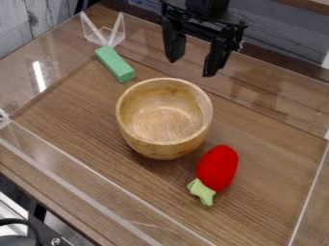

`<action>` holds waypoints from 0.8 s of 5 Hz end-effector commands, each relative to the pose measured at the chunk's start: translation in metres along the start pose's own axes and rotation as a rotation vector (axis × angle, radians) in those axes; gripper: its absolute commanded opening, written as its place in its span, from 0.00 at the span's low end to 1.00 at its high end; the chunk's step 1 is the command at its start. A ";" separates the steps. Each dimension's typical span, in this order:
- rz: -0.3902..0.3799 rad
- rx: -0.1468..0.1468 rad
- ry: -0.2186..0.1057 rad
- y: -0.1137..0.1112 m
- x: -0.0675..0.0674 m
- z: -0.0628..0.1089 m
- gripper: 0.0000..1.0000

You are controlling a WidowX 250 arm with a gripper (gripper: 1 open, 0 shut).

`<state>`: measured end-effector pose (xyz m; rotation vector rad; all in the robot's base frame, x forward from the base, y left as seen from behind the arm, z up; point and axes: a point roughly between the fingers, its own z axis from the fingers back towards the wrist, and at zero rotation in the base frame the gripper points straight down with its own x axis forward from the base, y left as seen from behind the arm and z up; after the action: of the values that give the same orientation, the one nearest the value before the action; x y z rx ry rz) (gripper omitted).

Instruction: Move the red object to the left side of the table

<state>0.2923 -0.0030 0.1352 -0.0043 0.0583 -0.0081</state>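
Observation:
The red object (216, 167), a matte oval toy fruit with a light green stub (202, 191) at its near end, lies on the table (77, 106) just right of and in front of the wooden bowl. My gripper (190, 56) hangs high at the back, pointing down, well behind the bowl and far from the red object. Its two black fingers (171, 40) stand apart, open, with nothing between them.
A wooden bowl (164, 116) stands in the middle of the table. A green rectangular block (114, 63) lies at the back left. Low clear acrylic walls (306, 211) edge the tabletop on all sides.

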 end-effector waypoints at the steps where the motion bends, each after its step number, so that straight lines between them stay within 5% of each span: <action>1: 0.026 -0.010 0.026 0.010 -0.004 -0.015 1.00; 3: -0.244 -0.007 0.027 -0.046 -0.046 -0.039 1.00; 4: -0.284 -0.008 0.014 -0.077 -0.042 -0.049 1.00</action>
<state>0.2390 -0.0801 0.0786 -0.0135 0.1171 -0.3006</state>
